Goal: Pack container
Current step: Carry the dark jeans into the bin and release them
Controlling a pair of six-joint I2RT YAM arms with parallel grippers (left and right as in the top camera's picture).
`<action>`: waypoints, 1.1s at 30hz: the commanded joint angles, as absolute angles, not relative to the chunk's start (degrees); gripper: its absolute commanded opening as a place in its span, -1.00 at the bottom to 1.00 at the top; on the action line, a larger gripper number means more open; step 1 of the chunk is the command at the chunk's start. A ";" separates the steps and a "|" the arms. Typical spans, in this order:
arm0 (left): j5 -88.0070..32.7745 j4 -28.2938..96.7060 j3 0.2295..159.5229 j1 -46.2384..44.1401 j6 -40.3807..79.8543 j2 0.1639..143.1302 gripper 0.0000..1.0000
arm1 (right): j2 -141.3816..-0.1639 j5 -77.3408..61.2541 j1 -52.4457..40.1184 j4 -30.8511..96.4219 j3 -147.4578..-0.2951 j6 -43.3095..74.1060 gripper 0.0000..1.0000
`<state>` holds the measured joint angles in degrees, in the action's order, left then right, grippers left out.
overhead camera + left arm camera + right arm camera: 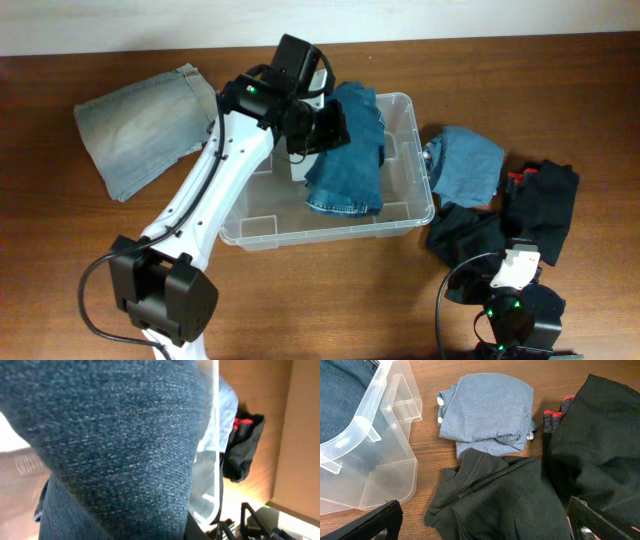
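The clear plastic container (330,232) stands mid-table; its rim also shows in the left wrist view (217,460) and its corner in the right wrist view (370,435). Dark blue jeans (350,160) hang from my left gripper over it. My left gripper (330,128) is above the container, shut on the jeans. The denim (115,445) fills the left wrist view and hides the fingers. My right gripper (487,525) is open and empty, low over a dark green garment (505,495) to the right of the container.
A folded light blue garment (468,165) lies right of the container and shows in the right wrist view (487,410). A black garment with red trim (545,205) lies at far right. The dark green garment (470,235) lies in front. A faded denim piece (140,125) lies at far left.
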<state>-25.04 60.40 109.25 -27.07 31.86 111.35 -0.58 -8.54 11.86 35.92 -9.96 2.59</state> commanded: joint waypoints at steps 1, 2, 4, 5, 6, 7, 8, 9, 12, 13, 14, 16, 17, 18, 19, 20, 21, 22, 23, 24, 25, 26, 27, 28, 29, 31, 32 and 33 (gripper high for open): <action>-28.36 62.83 109.01 -28.88 33.69 111.44 -0.99 | -0.21 -8.82 11.99 35.79 -9.93 2.35 0.97; -29.21 62.81 109.01 -28.88 33.91 111.44 -0.99 | -0.21 -8.84 11.99 35.79 -9.93 2.35 0.97; -32.10 61.76 109.03 -28.88 34.00 111.28 -0.99 | -0.21 -8.84 11.99 35.79 -9.93 2.35 0.97; -34.20 60.64 109.03 -28.86 34.11 111.24 -0.99 | -0.21 -8.84 11.99 35.79 -9.93 2.35 0.97; -36.53 59.13 109.03 -28.86 34.09 111.20 -0.99 | -0.21 -8.84 11.99 35.79 -9.93 2.35 0.97; -38.57 57.34 109.14 -28.86 34.09 111.02 -0.99 | -0.21 -8.84 11.99 35.79 -9.93 2.35 0.97; -39.35 56.10 109.25 -28.88 34.09 110.89 -0.99 | -0.21 -8.84 11.99 35.79 -9.93 2.35 0.97; -39.48 55.20 109.45 -28.88 34.11 110.56 -0.99 | -0.21 -8.84 11.99 35.79 -9.93 2.35 0.97; -36.49 54.92 109.45 -28.88 34.11 109.97 -0.99 | -0.21 -8.84 11.99 35.79 -9.93 2.35 0.97; -34.98 55.40 109.45 -28.88 34.11 109.97 -0.99 | -0.21 -8.84 11.99 35.79 -9.93 2.35 0.97; -31.70 56.64 109.43 -28.88 34.11 110.04 -0.99 | -0.21 -8.82 11.99 35.79 -9.93 2.35 0.97; -25.54 58.63 109.08 -28.88 34.09 110.04 -0.99 | -0.21 -8.84 11.99 35.79 -9.93 2.35 0.97; -22.87 59.64 108.92 -28.88 34.06 110.04 -0.99 | -0.21 -8.84 11.99 35.79 -9.93 2.35 0.97; -19.05 61.47 108.60 -28.88 34.06 110.04 -0.99 | -0.21 -8.84 11.99 35.79 -9.93 2.35 0.97; -16.97 62.54 108.33 -28.88 34.04 110.04 -0.99 | -0.21 -8.84 11.99 35.79 -9.93 2.35 0.97; -15.97 63.22 108.20 -28.86 34.00 110.04 -0.98 | -0.21 -8.84 11.99 35.79 -9.93 2.35 0.97; -14.96 64.23 108.14 -28.69 33.76 110.04 -0.83 | -0.21 -8.84 11.99 35.79 -9.93 2.35 0.97; -14.11 65.04 108.14 -28.53 33.10 110.04 -0.48 | -0.21 -8.84 11.99 35.79 -9.93 2.35 0.97; -13.43 65.71 108.14 -28.21 32.12 110.04 -0.05 | -0.21 -8.84 11.99 35.79 -9.93 2.35 0.97; -12.60 66.72 108.18 -27.49 30.28 109.89 0.28 | -0.21 -8.84 11.99 35.79 -9.93 2.35 0.97; -11.60 68.34 108.38 -26.04 28.77 109.43 0.55 | -0.21 -8.84 11.99 35.79 -9.93 2.35 0.97; -11.18 69.25 108.60 -25.12 28.29 109.08 0.60 | -0.21 -8.84 11.99 35.79 -9.93 2.35 0.97; -11.09 70.57 109.12 -23.40 27.59 108.57 0.61 | -0.21 -8.84 11.99 35.79 -9.93 2.35 0.97; -11.09 71.68 109.84 -21.67 27.27 108.07 0.62 | -0.21 -8.84 11.99 35.79 -9.93 2.35 0.97; -11.09 72.82 110.74 -19.77 27.16 107.48 0.63 | -0.21 -8.84 11.99 35.79 -9.93 2.35 0.97; -11.09 74.32 112.53 -16.16 25.93 106.32 0.62 | -0.21 -8.84 11.99 35.79 -9.93 2.35 0.97; -11.11 75.20 113.84 -13.65 24.91 105.30 0.62 | -0.21 -8.84 11.99 35.79 -9.93 2.35 0.97; -11.18 75.66 114.61 -12.05 24.23 104.47 0.61 | -0.21 -8.82 11.99 35.79 -9.93 2.35 0.97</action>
<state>-12.75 74.43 110.28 -17.58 28.21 110.19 -0.58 -8.54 11.86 35.92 -9.96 2.52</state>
